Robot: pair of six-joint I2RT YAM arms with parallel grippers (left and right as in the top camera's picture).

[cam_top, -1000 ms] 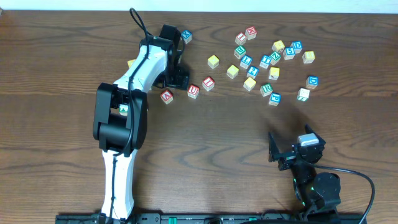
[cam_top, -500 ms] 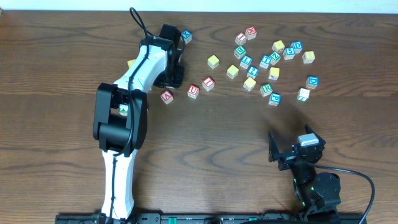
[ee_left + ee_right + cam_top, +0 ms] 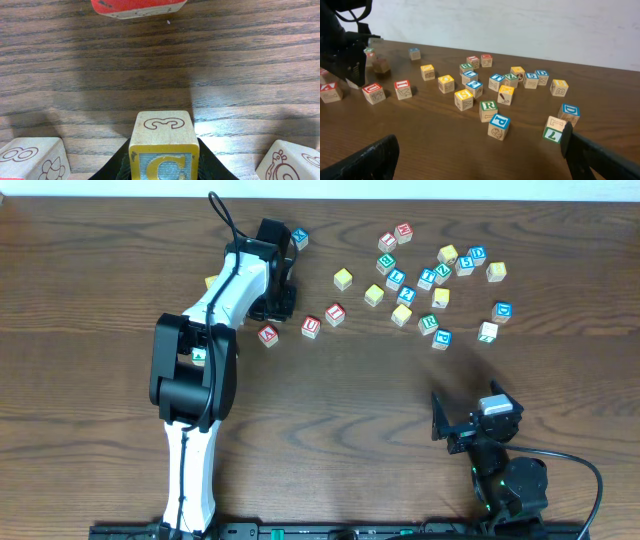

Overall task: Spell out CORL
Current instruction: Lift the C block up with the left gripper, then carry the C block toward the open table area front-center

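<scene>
A wooden block with a yellow C on a blue face (image 3: 162, 150) sits between the black fingers (image 3: 209, 164) of my left gripper (image 3: 162, 167), which is shut on it. The block rests on the table. From overhead, the left gripper (image 3: 281, 298) is at the back left, and the C block is hidden under it. A green R block (image 3: 428, 324) (image 3: 488, 110) lies among the scattered blocks at the back right. My right gripper (image 3: 452, 428) (image 3: 480, 152) hovers open and empty near the front right.
Three red blocks (image 3: 311, 326) lie in a loose row just right of the left gripper. Two wooden blocks (image 3: 32, 157) (image 3: 292, 160) with printed drawings flank the held one. A blue P block (image 3: 499, 126) and several more letter blocks (image 3: 440, 275) lie at the back right.
The left gripper's jaws have closed on the C block. The left arm has hardly moved and the right arm has stayed still.
</scene>
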